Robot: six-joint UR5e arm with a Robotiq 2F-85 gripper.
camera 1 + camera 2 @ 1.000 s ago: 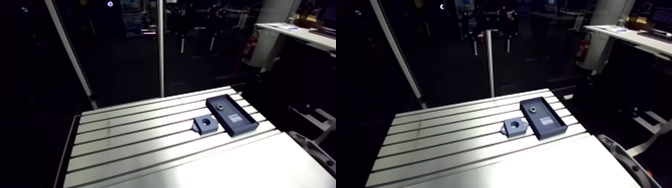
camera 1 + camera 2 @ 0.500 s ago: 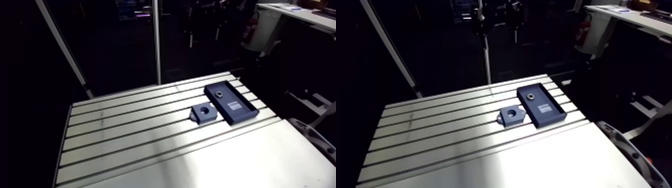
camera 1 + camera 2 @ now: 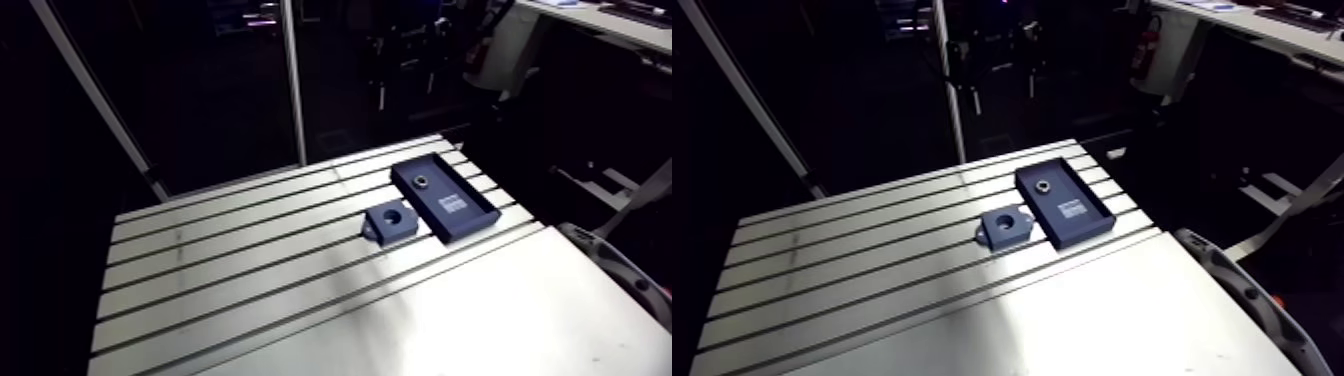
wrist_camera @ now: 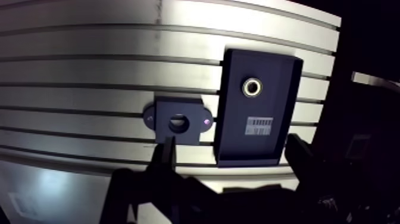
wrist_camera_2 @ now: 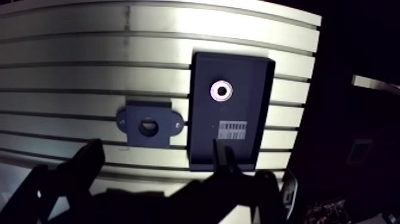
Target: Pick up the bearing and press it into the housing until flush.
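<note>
The bearing (image 4: 252, 87), a small metal ring, lies in the far half of a dark rectangular tray (image 4: 233, 71), beyond a white label (image 4: 259, 126). The housing (image 4: 178, 123), a dark block with a round bore and two side lugs, sits on the slotted table just beside the tray. In the wrist view my gripper (image 4: 233, 158) hangs high above both, open and holding nothing. One finger (image 4: 167, 159) shows over the table just short of the housing, and the other stands past the tray's outer corner. The arm view shows the housing (image 3: 390, 221) and the tray (image 3: 446, 200), and the gripper at the top.
The slotted aluminium table (image 3: 220, 270) runs left of the parts, with a smooth plate (image 3: 450, 320) along its near side. The tray lies close to the table's right edge. A slanted bar (image 3: 90, 100) and an upright post (image 3: 293, 80) stand behind the table.
The whole arm view has shifted and tilted down, so the camera moved. The housing, tray and bearing keep their places on the table.
</note>
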